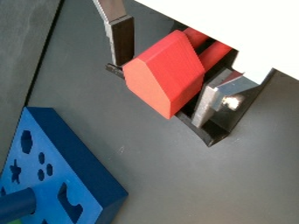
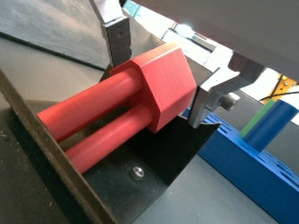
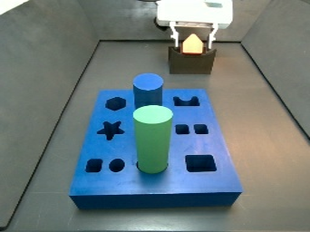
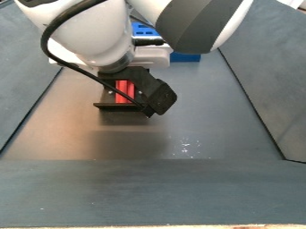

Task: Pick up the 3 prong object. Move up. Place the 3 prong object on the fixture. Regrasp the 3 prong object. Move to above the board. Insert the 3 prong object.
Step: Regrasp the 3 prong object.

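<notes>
The 3 prong object (image 1: pixel 170 77) is seen at the fixture (image 3: pixel 190 62), between the plates of the pincer (image 1: pixel 170 77); it is not clamped. If it is released badly seated in the notch, it may be tipped, and the regrasp spoiled.

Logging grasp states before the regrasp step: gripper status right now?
Gripper: at the fixture, fingers flanking the 3 prong object; not clamped.
</notes>
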